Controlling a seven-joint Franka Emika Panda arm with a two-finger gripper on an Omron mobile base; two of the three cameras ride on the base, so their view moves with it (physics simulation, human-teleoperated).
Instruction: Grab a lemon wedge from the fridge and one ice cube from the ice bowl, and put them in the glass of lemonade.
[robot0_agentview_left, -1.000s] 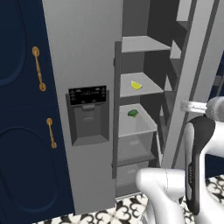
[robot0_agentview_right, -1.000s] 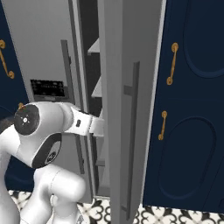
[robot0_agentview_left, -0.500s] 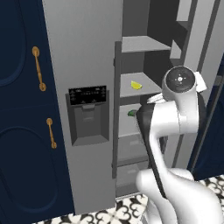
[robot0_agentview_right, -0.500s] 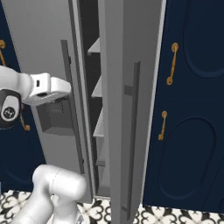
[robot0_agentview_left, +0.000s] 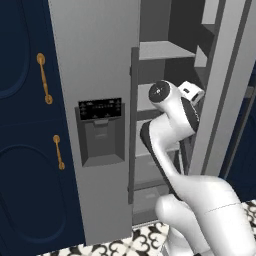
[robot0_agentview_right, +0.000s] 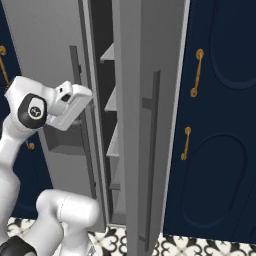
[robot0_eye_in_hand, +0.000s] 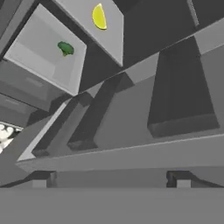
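Reaching toward the open fridge (robot0_agentview_left: 100, 60), the claw (robot0_eye_in_hand: 113, 178) sat raised at the door gap with its tips apart and nothing between them. Inside, the lemon wedge (robot0_eye_in_hand: 99, 17) lay on a grey shelf (robot0_eye_in_hand: 109, 30), and a small dark green vegetable (robot0_eye_in_hand: 65, 48) rested on the neighbouring shelf, well apart from the claw.

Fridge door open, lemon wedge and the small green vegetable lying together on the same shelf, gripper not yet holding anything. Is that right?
Not quite. In the hand view the lemon wedge and the small green vegetable lie on two different shelves of the fridge, not the same one. The rest holds: the fridge door is open and the gripper holds nothing.
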